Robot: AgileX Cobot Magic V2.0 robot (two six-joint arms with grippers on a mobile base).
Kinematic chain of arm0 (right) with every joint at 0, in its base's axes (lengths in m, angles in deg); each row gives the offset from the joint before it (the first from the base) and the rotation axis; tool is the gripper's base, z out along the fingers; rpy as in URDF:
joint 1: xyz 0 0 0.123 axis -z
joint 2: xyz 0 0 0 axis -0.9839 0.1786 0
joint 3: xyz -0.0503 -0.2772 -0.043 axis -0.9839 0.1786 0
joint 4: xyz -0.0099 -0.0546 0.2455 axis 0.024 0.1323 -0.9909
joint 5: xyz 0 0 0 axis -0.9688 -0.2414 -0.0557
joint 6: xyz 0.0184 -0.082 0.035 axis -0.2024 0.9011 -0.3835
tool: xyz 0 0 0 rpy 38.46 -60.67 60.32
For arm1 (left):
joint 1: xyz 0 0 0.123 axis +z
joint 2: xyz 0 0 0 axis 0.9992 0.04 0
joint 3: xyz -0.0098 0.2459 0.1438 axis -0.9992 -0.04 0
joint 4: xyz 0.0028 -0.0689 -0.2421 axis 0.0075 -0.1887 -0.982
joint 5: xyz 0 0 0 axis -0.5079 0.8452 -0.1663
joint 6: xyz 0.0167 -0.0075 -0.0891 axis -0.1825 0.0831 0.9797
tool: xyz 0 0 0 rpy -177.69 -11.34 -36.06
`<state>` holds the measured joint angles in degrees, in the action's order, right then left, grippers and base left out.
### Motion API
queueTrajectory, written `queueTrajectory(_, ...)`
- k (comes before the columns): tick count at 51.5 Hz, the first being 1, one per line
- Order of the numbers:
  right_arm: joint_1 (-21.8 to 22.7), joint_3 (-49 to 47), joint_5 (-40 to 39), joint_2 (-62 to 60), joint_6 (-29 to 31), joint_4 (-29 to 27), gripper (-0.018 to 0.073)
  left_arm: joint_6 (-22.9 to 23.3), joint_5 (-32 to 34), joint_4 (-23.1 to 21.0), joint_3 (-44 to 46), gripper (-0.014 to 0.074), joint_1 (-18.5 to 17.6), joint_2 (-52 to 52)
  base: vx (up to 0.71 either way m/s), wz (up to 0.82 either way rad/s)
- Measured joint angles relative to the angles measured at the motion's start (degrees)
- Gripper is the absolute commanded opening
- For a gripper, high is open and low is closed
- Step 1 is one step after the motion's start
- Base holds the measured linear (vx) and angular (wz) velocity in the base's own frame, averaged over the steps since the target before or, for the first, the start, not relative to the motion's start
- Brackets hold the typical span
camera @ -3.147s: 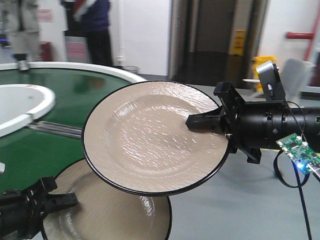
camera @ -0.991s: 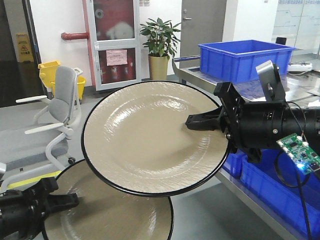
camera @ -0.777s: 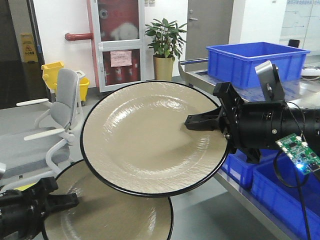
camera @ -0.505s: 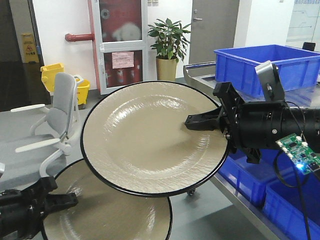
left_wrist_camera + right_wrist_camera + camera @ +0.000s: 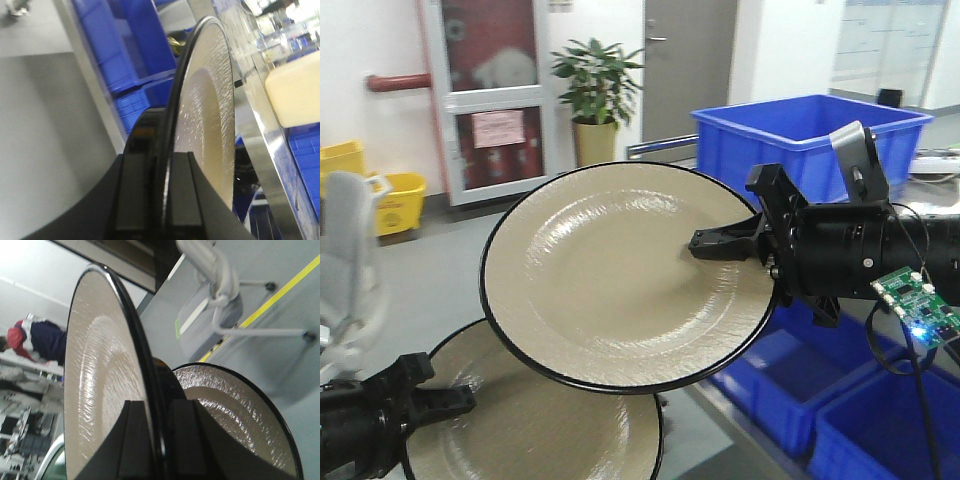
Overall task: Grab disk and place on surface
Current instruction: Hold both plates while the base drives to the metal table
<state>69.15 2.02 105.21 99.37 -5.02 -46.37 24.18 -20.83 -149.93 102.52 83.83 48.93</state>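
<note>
The room has swung round me while my arms held their pose. A few seconds ago the green conveyor lay ahead. Now a tabletop (image 5: 740, 430) runs along my right side, with a blue bin (image 5: 790, 130) on it and more bins (image 5: 780, 370) beneath, and it has slid closer over the last second.

My right jaws are still clamped on the rim of the right disk (image 5: 630, 275), which I hold up in the air, tilted so its face shows in the front view. My left jaws are closed the same way on the left disk (image 5: 540, 420), lower and partly behind the first. Both wrist views show the rim pinched between the pads, and neither disk has shifted in its grip.

So I judge the grab is done and I am mid-carry, turning toward the surface. Neither disk is over the tabletop yet. The right one hangs near its edge, off the side.

What is left, as I see it, is to finish closing in, level a disk, lower it clear of the blue bin, and only then let go. The overlapping disks could knock together if I move one arm carelessly.
</note>
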Motion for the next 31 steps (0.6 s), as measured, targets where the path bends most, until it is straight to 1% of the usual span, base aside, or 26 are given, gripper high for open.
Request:
queueTrajectory(14,0.0,0.0,0.0,0.0,0.0,0.0,-0.0005,0.0,0.5,0.0,0.0,0.0001,0.0,0.0,0.33,-0.62)
queueTrajectory(23,0.0,0.0,-0.3,0.0,0.0,0.1,-0.0005,0.0,0.4,0.0,0.0,0.0001,0.0,0.0,0.26,-0.67)
queueTrajectory(31,0.0,0.0,-0.5,0.0,0.0,0.1,-0.0005,0.0,0.4,0.0,0.0,0.0001,0.0,0.0,0.22,-0.55)
